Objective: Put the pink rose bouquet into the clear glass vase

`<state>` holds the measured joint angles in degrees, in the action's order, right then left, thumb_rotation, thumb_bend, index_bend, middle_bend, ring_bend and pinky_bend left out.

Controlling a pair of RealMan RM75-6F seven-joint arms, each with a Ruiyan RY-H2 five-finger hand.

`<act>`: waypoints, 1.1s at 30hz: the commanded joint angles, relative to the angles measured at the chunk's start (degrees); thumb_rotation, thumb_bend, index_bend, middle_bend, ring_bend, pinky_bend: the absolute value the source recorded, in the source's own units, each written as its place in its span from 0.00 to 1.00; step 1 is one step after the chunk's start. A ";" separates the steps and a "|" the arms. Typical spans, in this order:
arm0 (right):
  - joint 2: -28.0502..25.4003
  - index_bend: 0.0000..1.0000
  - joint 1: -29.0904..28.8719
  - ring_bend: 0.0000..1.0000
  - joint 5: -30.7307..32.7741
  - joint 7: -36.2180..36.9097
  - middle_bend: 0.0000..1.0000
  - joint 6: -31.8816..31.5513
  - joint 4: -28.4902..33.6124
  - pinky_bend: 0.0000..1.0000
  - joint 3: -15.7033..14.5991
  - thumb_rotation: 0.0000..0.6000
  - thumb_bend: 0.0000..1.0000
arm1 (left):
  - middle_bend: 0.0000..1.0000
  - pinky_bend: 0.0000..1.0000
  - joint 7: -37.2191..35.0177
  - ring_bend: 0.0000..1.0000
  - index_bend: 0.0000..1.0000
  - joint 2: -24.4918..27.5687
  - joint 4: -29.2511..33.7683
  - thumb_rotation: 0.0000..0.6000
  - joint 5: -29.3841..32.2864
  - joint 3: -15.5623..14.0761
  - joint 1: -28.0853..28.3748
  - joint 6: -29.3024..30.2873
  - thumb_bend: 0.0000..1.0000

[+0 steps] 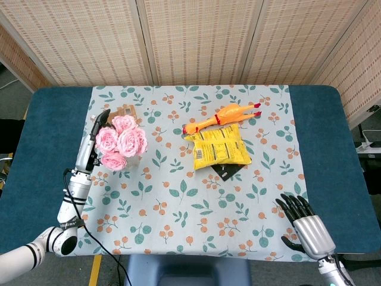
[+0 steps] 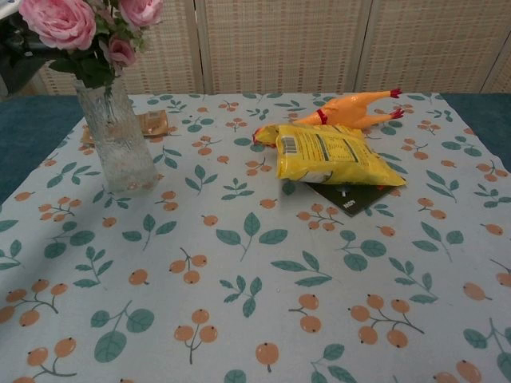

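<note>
The pink rose bouquet (image 2: 60, 28) stands with its stems down in the clear glass vase (image 2: 120, 144) at the left of the floral cloth, and it leans left. From the head view the roses (image 1: 121, 143) hide the vase. My left hand (image 1: 95, 140) lies against the bouquet's left side and seems to hold it by the stems; the chest view shows only a dark part of the hand (image 2: 14, 68) at the left edge, against the leaves. My right hand (image 1: 303, 223) rests at the near right of the table, fingers spread, holding nothing.
A yellow rubber chicken (image 1: 223, 113) and a yellow snack bag (image 1: 220, 146) lie mid-table, with a black card (image 1: 226, 171) under the bag. A small brown packet (image 2: 152, 122) lies behind the vase. Folding screens stand beyond the table.
</note>
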<state>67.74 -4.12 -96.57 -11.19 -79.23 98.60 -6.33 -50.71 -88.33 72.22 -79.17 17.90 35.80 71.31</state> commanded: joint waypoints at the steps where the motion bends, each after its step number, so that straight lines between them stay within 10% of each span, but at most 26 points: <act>1: -0.07 0.00 0.04 0.00 -0.34 0.13 0.00 -0.08 0.04 0.00 -0.21 1.00 0.15 | 0.00 0.00 2.39 0.00 0.00 0.27 -0.84 1.00 -0.96 -1.58 -0.77 0.46 0.31; 21: -0.33 0.00 0.26 0.00 -1.43 0.26 0.00 -0.47 0.26 0.00 -0.73 1.00 0.15 | 0.00 0.00 8.98 0.00 0.00 6.32 0.61 1.00 -5.70 -9.64 -6.79 2.43 0.31; 33: -0.60 0.00 1.02 0.00 -2.14 0.08 0.00 -2.08 0.19 0.00 -0.72 1.00 0.15 | 0.00 0.00 40.16 0.00 0.00 9.60 -6.89 1.00 -11.88 -20.95 -24.23 20.97 0.32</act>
<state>67.12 -3.16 -98.74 -11.03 -81.24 98.77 -7.08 -16.88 -78.71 69.08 -88.92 0.44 18.64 84.06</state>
